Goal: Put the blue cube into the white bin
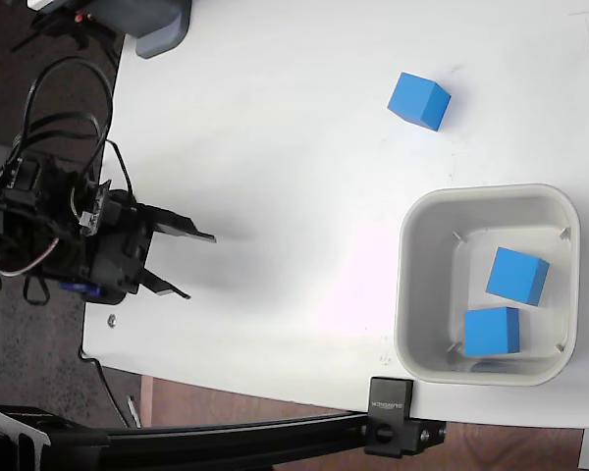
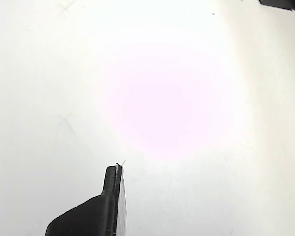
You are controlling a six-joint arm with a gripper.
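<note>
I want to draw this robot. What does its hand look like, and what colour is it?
The gripper is black and blocky, with two thin, flat, pointed black fingers. Looping black cables arch over its body, which has small white and blue parts. In the wrist view one finger looks dark with a pale edge.

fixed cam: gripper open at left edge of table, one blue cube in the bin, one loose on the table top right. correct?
Not quite: the white bin holds two blue cubes, not one, as the fixed view shows. The rest stands: the gripper is open at the table's left edge, holding nothing, and one loose blue cube sits on the table at top right, outside the bin.
</note>
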